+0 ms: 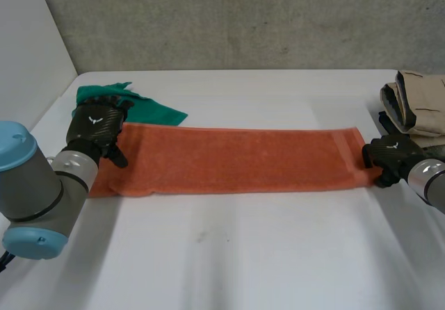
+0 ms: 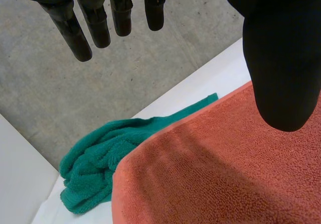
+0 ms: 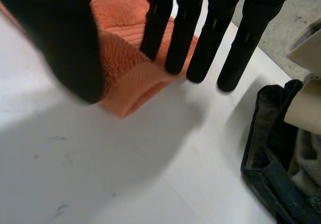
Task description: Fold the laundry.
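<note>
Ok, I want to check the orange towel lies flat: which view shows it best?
The head view: the orange towel shows end to end, flat on the table. The left wrist view catches the end by the green cloth; the right wrist view, the other end's corner.

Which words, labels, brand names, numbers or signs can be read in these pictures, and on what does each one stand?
No words or numbers can be read anywhere.
Small white emblem, a winged V shape without letters: on the back of the left hand.
The same white emblem: on the back of the right hand.
The orange towel, the green cloth and the folded clothes show no label.
</note>
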